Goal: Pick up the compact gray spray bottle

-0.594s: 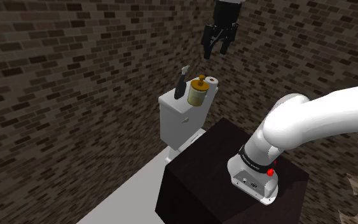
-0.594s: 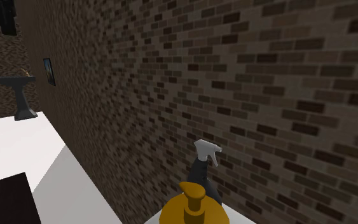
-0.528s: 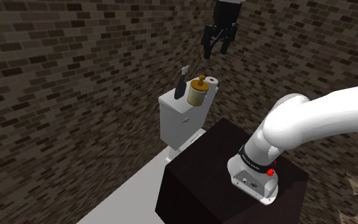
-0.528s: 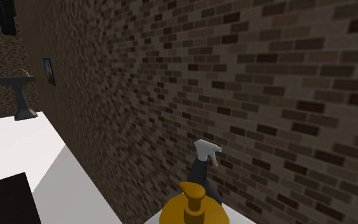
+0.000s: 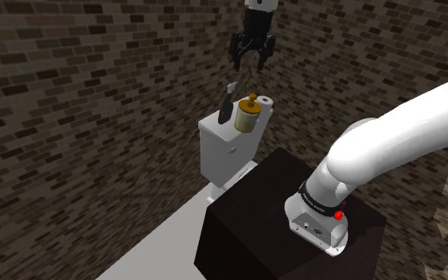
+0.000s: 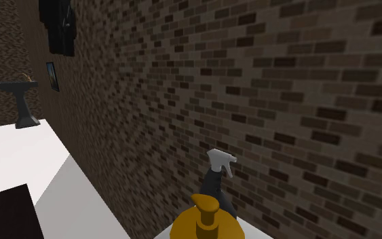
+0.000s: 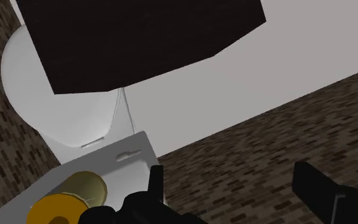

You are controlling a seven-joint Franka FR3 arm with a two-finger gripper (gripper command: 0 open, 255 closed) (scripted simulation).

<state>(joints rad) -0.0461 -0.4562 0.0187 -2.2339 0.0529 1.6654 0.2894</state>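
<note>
The spray bottle (image 5: pixel 227 103) has a dark body and a pale grey trigger head. It stands upright on the toilet tank (image 5: pixel 224 143), at the tank's end toward the shoulder view's left. In the second exterior view the spray bottle (image 6: pixel 219 171) rises just behind a yellow bottle (image 6: pixel 206 221). My gripper (image 5: pixel 251 64) hangs open well above the tank, a little right of the spray bottle, holding nothing. It also appears high against the brick wall (image 6: pixel 57 30). In the wrist view the gripper (image 7: pixel 231 184) is open beside the tank lid (image 7: pixel 117 159).
A yellow pump bottle (image 5: pixel 247 114) and a toilet paper roll (image 5: pixel 266 102) stand on the tank beside the spray bottle. Brick wall rises close behind. The dark stand (image 5: pixel 254 223) sits in front of the toilet. A pedestal basin (image 6: pixel 18 102) stands far off.
The gripper has moved toward the shoulder view's left, from beyond the toilet roll to nearly over the bottles, and turned. It stays open. The bottles have not moved.
</note>
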